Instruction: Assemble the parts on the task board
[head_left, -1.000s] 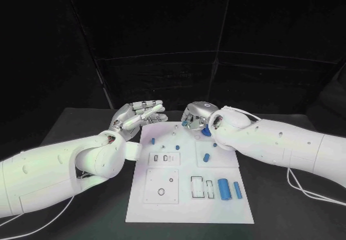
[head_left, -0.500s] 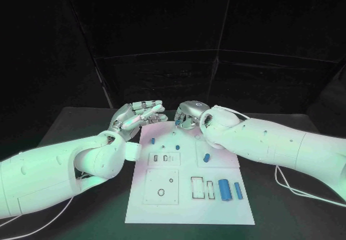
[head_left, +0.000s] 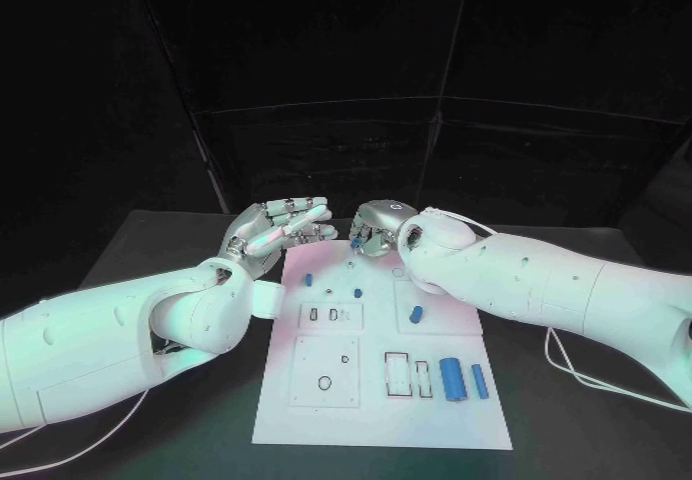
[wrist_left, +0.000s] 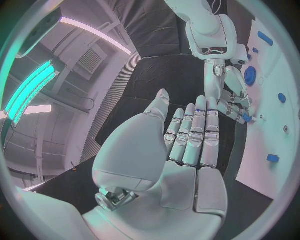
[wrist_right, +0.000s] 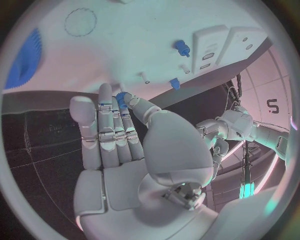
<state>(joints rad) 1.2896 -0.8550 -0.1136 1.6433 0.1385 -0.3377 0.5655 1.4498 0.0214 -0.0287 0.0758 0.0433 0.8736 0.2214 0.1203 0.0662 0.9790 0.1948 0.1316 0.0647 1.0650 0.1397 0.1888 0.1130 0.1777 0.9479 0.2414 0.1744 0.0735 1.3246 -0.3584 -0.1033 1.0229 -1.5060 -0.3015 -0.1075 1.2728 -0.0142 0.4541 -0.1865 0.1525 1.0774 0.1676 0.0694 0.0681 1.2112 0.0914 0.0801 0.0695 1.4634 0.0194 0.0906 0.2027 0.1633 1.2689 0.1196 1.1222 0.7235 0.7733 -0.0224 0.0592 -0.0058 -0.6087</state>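
Note:
The white task board (head_left: 378, 420) lies in the middle of the black table. My right hand (head_left: 378, 229) hovers over the board's far edge and pinches a small blue part (wrist_right: 121, 99) between thumb and fingertips; the same part (wrist_left: 245, 118) appears in the left wrist view. Beside the board's far left corner my left hand (head_left: 274, 229) is raised with flat, spread fingers and holds nothing. On the board lie a thick blue cylinder (head_left: 450, 378), a thin blue rod (head_left: 477, 380), a short blue piece (head_left: 417, 314) and a small blue piece (head_left: 307, 281).
Rectangular slots (head_left: 395, 371) and round holes (head_left: 325, 383) are cut in the board's near half. A small blue peg (head_left: 358, 293) stands near the board's middle. Black table surface (head_left: 173, 235) surrounds the board on all sides.
My right hand has shifted a little to the left along the board's far edge, still pinching the small part. The left hand has barely moved.

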